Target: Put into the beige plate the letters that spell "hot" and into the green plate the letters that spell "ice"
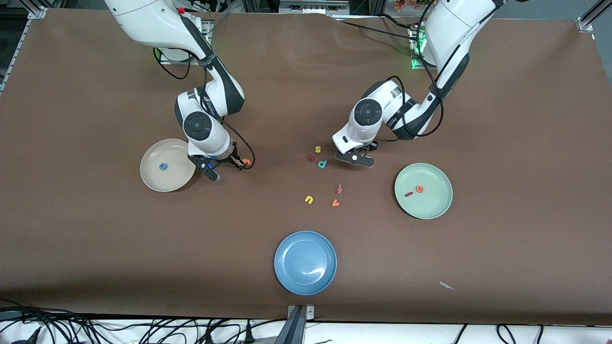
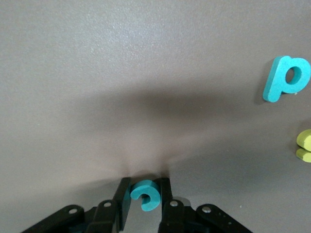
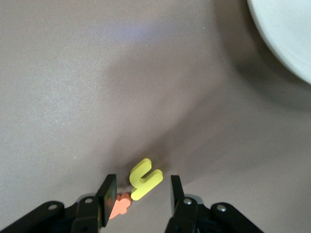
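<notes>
The beige plate (image 1: 153, 181) is seen at nine o'clock from the table's middle in the front view, and the blue o (image 1: 163, 166) lies at its centre. The green plate (image 1: 430, 205) is seen at four o'clock from the middle, with the orange e (image 1: 420, 189) and the dark red i (image 1: 409, 194) in it, the i at eight o'clock from the e.

The right gripper (image 1: 238, 163) is placed low at three o'clock from the beige plate's rim. Only the orange t (image 1: 246, 162) is shown there by the front view. In the right wrist view the right gripper (image 3: 143, 194) is seen parted, with the yellow h (image 3: 145, 178) loose between the fingers, clear of both, and the orange t (image 3: 120, 205) by one finger (image 3: 108, 194). Nothing is gripped there.

The left gripper (image 1: 355, 160) is placed low at ten o'clock from the green plate. The teal c is hidden in the front view. In the left wrist view it (image 2: 145, 195) is shown between the fingers of the left gripper (image 2: 145, 194), which are drawn in against both its sides. The teal p (image 2: 286, 77) and the yellow s (image 2: 305, 145) lie apart from it.
</notes>
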{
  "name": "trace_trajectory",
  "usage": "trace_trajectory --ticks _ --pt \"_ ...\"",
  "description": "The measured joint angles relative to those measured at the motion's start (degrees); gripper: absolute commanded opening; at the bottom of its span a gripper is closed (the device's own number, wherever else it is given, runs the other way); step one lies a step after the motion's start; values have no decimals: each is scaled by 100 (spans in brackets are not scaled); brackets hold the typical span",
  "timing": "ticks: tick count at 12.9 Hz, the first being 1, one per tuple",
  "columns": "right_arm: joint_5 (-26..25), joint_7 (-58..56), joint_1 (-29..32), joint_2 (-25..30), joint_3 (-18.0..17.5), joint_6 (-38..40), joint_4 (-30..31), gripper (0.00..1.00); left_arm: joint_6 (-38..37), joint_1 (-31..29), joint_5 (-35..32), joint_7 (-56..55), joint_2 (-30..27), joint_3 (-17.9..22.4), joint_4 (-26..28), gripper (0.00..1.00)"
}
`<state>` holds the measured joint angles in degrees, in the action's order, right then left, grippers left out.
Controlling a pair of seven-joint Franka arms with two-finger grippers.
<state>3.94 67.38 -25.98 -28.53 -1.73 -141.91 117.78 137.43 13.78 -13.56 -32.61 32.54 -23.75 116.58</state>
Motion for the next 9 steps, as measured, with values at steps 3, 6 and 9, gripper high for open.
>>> trace_trajectory --ticks 3,6,9 --pt "0 36 0 -1 4 -82 11 53 -1 0 0 0 -8 0 2 12" --pt "0 39 1 -30 10 -293 92 53 -92 -61 -4 98 -163 15 -38 13" --pt "0 39 1 -46 21 -351 143 52 -957 -456 -5 865 -450 45 -389 13"
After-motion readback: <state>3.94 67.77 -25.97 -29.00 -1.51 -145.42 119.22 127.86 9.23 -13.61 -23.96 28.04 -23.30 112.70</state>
